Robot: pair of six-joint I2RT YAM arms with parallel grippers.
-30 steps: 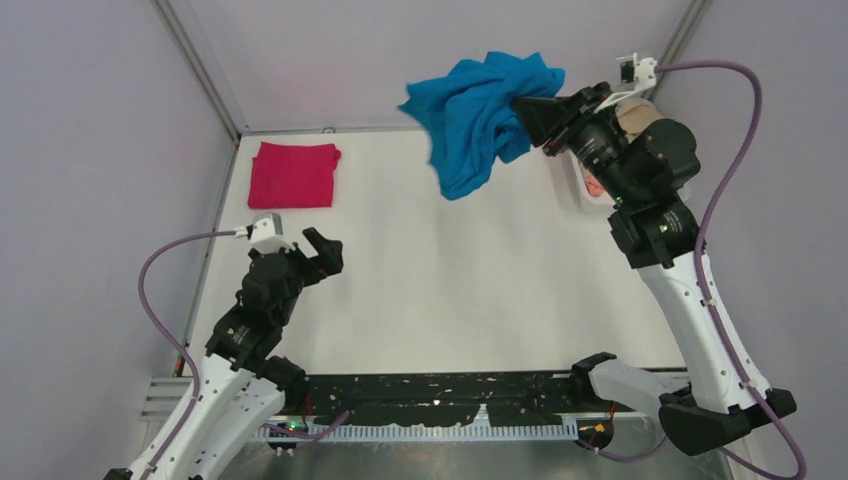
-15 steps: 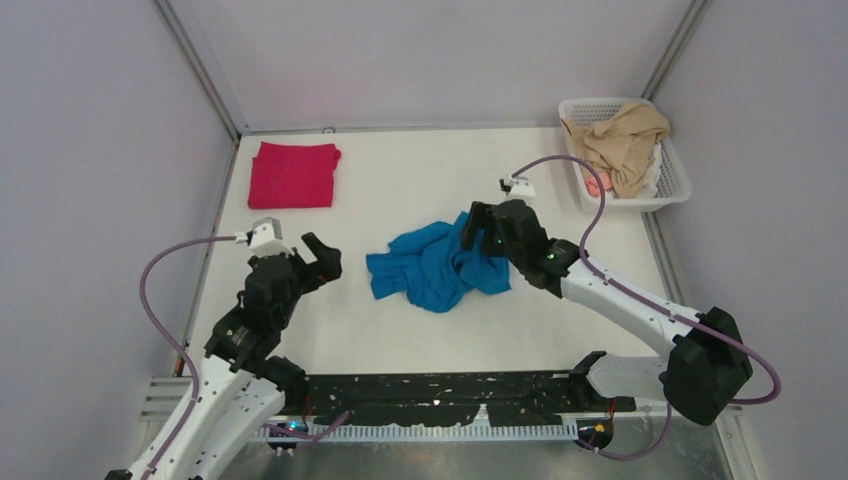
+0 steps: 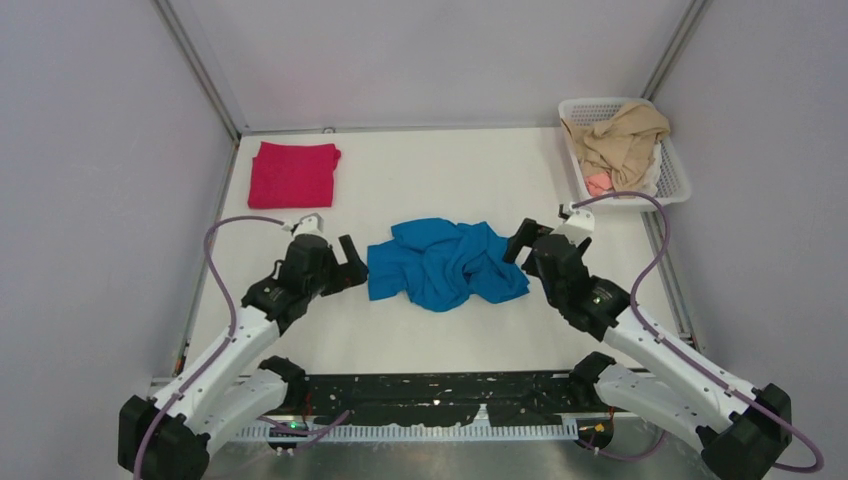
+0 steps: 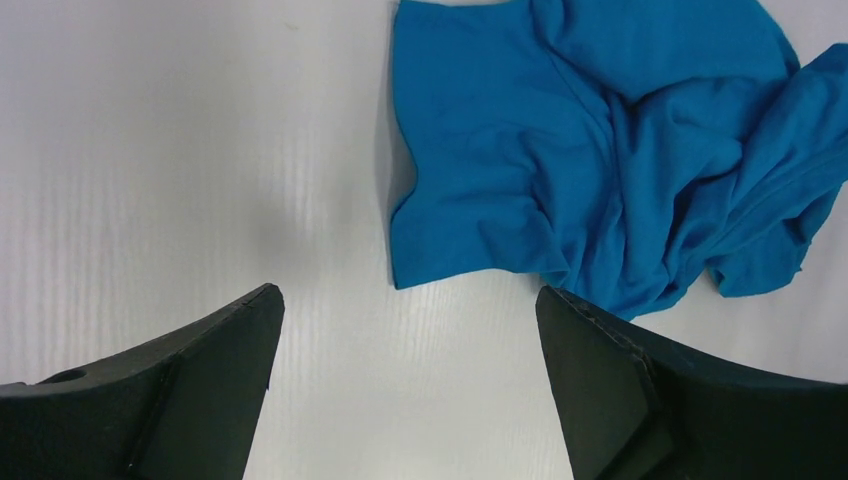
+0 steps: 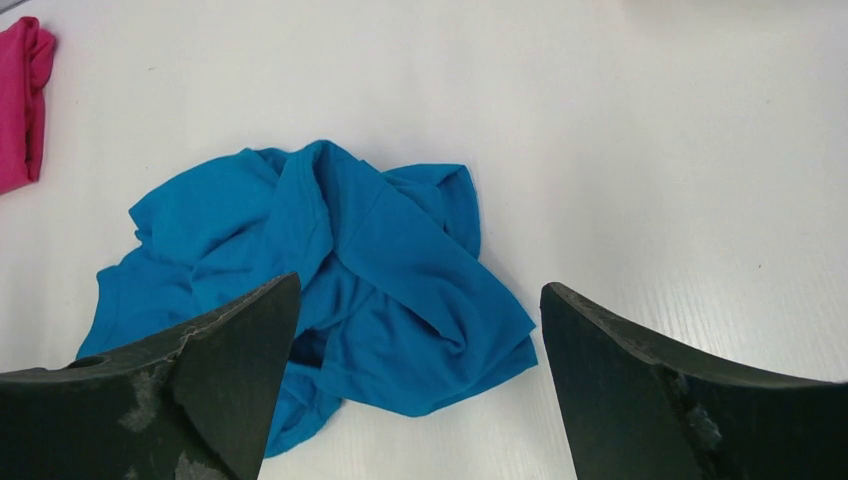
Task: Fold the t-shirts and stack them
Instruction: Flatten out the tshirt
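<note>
Top external view: your blue t-shirt [image 3: 445,265] lies crumpled on the surface [image 3: 440,340] — left fingers [image 4: 150,390] and right fingers [image 5: 660,400] spread wide either side, holding nothing. Crimson t-shirt [image 3: 293,174] sits folded far-left.

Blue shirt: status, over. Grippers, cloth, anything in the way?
Left gripper open, right gripper open, both empty. Blue shirt crumpled between them. Red shirt folded, far-left corner. Nothing blocking.

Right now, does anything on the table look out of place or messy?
The blue t-shirt lies crumpled in an unfolded heap mid-table, between the open left hand and open right hand. The red t-shirt sits neatly folded at the far left corner.
</note>
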